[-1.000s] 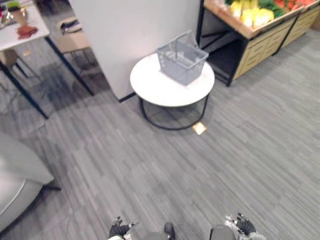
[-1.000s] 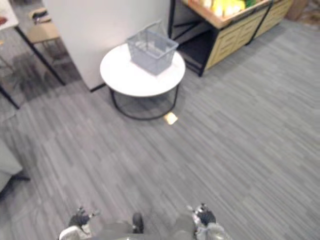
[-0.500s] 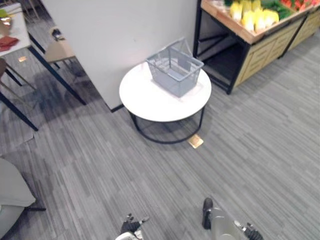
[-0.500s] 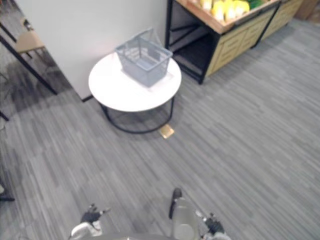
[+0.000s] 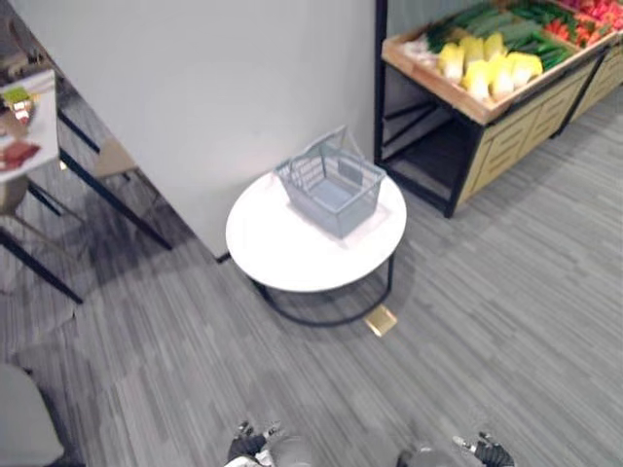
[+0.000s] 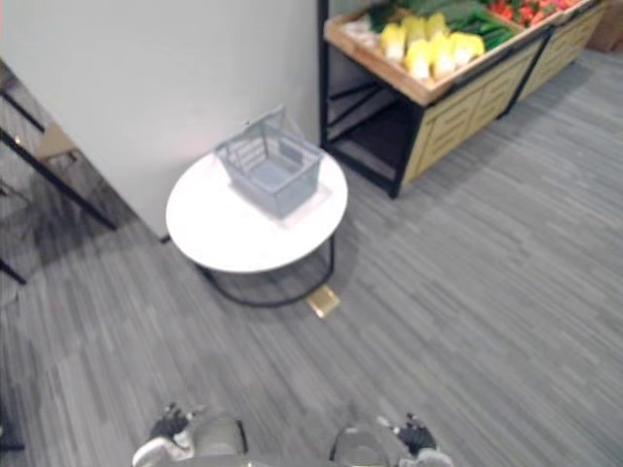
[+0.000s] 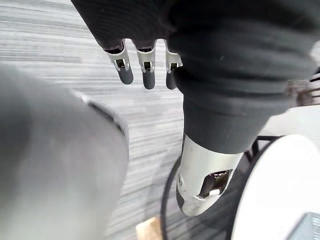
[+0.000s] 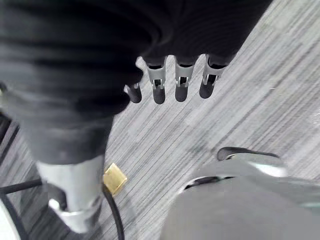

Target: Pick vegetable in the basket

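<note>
Left hand (image 5: pixel 249 447) fingers (image 7: pixel 146 70) hang straight and loosely side by side, nothing in them, thumb apart and bare. Right hand (image 5: pixel 490 452) is the same: fingers (image 8: pixel 182 82) relaxed in a row, nothing pinched, only floor (image 5: pixel 506 292) past the tips. Both hands sit low at the near edge of the head views, down by the robot's sides, well apart from everything the task needs. Ahead of them and slightly left of centre is the round white bench (image 5: pixel 282 255) on a dark ring frame, with the grey basket (image 5: pixel 329 193) on its far right part, handle raised; the basket looks empty. A small tan square (image 5: pixel 381 320) lies on the floor just beside the bench's base. A pale wall panel (image 5: pixel 195 107) stands behind the bench. The vegetables (image 5: pixel 487 70) are not in the basket: they lie in the wooden tray of the produce stand (image 5: pixel 487 146), far ahead and to the right, beyond the basket. Key relation, as a judgement: the vegetables lie forward-right of both hands and the right hand is on the nearer side, so it is the likelier one to reach, but neither can reach from here and the robot would need to close in first. The tray runs diagonally from near-left to far-right. The vegetables look like pale yellow blocky heads in a cluster, with green ones (image 5: pixel 506 29) behind and red (image 5: pixel 594 8) at the far end. Each yellow head's long axis runs roughly across the tray, front to back.
</note>
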